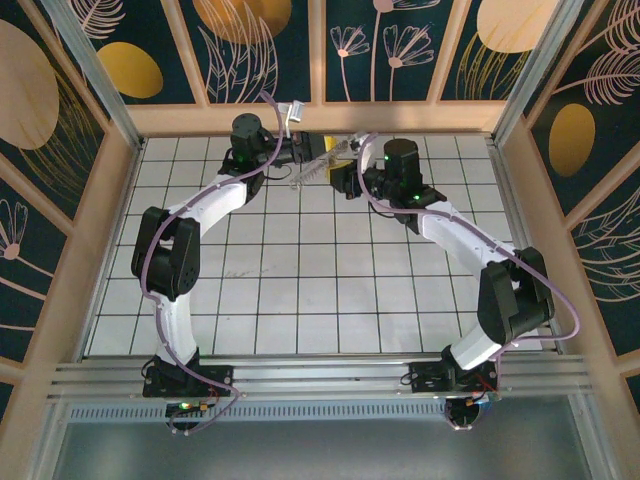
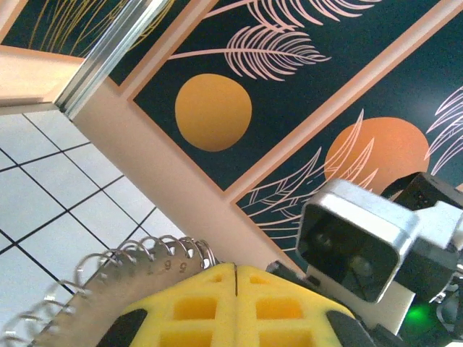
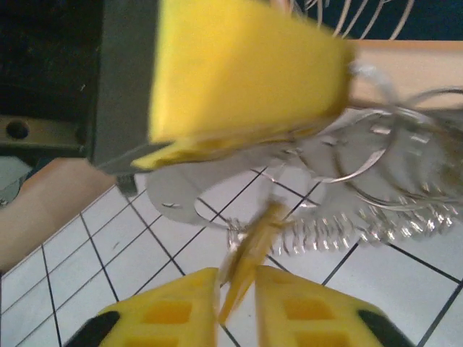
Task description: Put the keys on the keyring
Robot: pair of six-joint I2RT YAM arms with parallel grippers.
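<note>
Left pincer (image 2: 236,285): yellow tips pressed together, clamped on the keyring (image 2: 137,260), a stiff, flat whitish-silver ring edged with small wire rings that juts out to its side. Right pincer (image 3: 237,282): tips slightly apart, with the key (image 3: 249,249), tiny with a yellow-orange plastic head, standing in the gap. Whether it is pinched cannot be told. Judgement: key light and slippery, best held by the head; keyring stiff, the small rings on it loose. Left pincer crowds just above the key's far end. White tiled desk (image 3: 405,289) lies below both.

White tiled floor (image 1: 300,280), dark floral walls (image 1: 400,40).
</note>
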